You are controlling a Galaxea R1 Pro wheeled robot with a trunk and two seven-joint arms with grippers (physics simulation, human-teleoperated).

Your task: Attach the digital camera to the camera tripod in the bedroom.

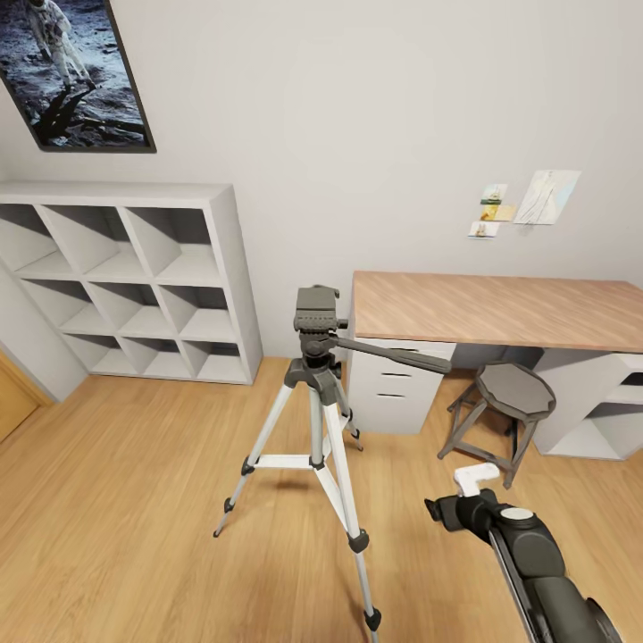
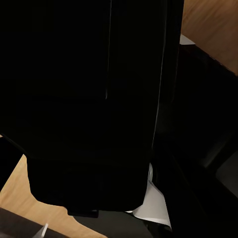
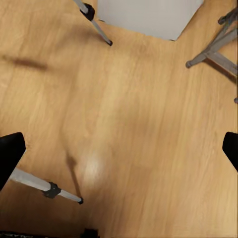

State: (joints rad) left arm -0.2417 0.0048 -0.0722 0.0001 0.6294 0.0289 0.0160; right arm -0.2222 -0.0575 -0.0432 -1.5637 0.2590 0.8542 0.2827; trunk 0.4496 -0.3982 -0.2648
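The camera tripod point(image 1: 317, 393) stands on the wood floor in the middle of the head view. It has silver-white legs, a dark grey pan head point(image 1: 317, 313) and a long black handle point(image 1: 393, 355) pointing right. Two of its legs point(image 3: 44, 186) cross the right wrist view. The digital camera is out of view. My right arm point(image 1: 527, 536) reaches in low at the right, short of the tripod. My right gripper point(image 3: 119, 148) hangs over bare floor, open, with its black fingertips point(image 3: 10, 153) far apart. A black mass point(image 2: 89, 99) crowds the left wrist view, and I cannot make out fingers in it.
A wood-topped desk point(image 1: 500, 308) with a white drawer unit point(image 1: 393, 384) stands behind the tripod. A grey stool point(image 1: 513, 393) is beside the desk. A white cube shelf point(image 1: 134, 277) and an astronaut poster point(image 1: 71, 71) are on the left. Open floor lies at the front left.
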